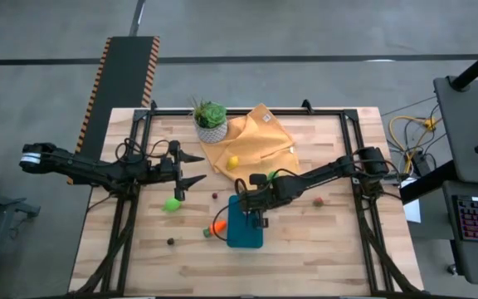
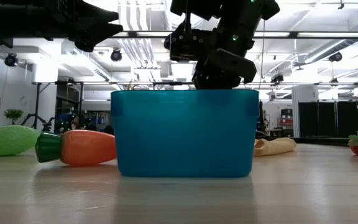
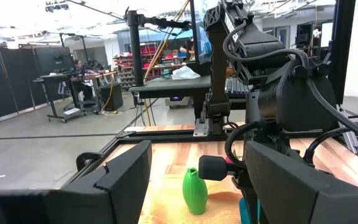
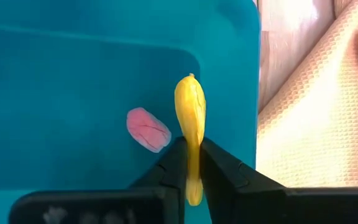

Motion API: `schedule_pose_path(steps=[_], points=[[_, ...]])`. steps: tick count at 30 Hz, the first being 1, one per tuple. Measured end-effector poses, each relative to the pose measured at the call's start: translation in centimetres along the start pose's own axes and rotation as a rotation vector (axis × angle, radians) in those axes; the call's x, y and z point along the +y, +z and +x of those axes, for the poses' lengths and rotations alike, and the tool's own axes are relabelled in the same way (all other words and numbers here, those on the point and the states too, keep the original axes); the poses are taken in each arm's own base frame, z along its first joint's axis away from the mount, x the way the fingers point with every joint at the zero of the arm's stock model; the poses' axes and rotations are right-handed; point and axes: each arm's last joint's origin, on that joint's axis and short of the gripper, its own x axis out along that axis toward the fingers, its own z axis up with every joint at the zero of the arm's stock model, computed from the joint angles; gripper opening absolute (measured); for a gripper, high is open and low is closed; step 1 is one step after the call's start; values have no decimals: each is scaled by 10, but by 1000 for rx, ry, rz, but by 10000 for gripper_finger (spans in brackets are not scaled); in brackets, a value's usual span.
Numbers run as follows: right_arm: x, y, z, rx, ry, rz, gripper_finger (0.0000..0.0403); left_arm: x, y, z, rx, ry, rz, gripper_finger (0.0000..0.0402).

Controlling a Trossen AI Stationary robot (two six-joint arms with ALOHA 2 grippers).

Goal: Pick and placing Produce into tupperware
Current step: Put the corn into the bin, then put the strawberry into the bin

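The teal tupperware (image 1: 245, 231) stands at the table's middle near side; it also shows in the low view (image 2: 184, 132). My right gripper (image 1: 253, 205) hangs over its opening, shut on a yellow toy piece (image 4: 190, 109). A pink piece (image 4: 148, 129) lies on the tupperware's floor. An orange carrot (image 1: 217, 226) lies on its side against the tupperware's left wall. A lime green piece (image 1: 173, 203) lies left of it. My left gripper (image 1: 196, 169) is open and empty, above the table left of the mustard cloth (image 1: 260, 137). My right gripper pinches the long yellow piece between its two fingers (image 4: 219, 171), on the part near one end (image 4: 193, 163). The fingers point down from above and lie along the piece. Its free end sticks out past the fingertips, down into the tupperware's opening.
A potted plant (image 1: 211, 120) stands at the far side on the cloth's corner. A yellow lemon (image 1: 233, 162) lies on the cloth. A red piece (image 1: 318, 201), a green piece (image 3: 194, 191) and two small dark pieces (image 1: 171, 242) lie on the wood around the tupperware.
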Motion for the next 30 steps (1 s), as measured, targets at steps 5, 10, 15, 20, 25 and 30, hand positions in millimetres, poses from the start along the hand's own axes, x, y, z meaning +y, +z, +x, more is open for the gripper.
schedule_pose_path(steps=[5, 10, 15, 20, 25, 30], points=[[0, 0, 0, 0, 0, 0, 65, 0, 0, 0, 0, 0, 0, 245], [0, 0, 0, 0, 0, 7, 82, 0, 0, 0, 0, 0, 0, 245], [0, 0, 0, 0, 0, 7, 88, 0, 0, 0, 0, 0, 0, 245], [0, 2, -2, -8, 0, -27, 82, 0, 0, 0, 0, 0, 0, 245], [-1, 19, -15, -77, 6, -32, 76, 0, 0, 0, 0, 0, 0, 245], [-4, 34, -40, -166, 8, -76, 73, 0, 0, 0, 0, 0, 0, 245]])
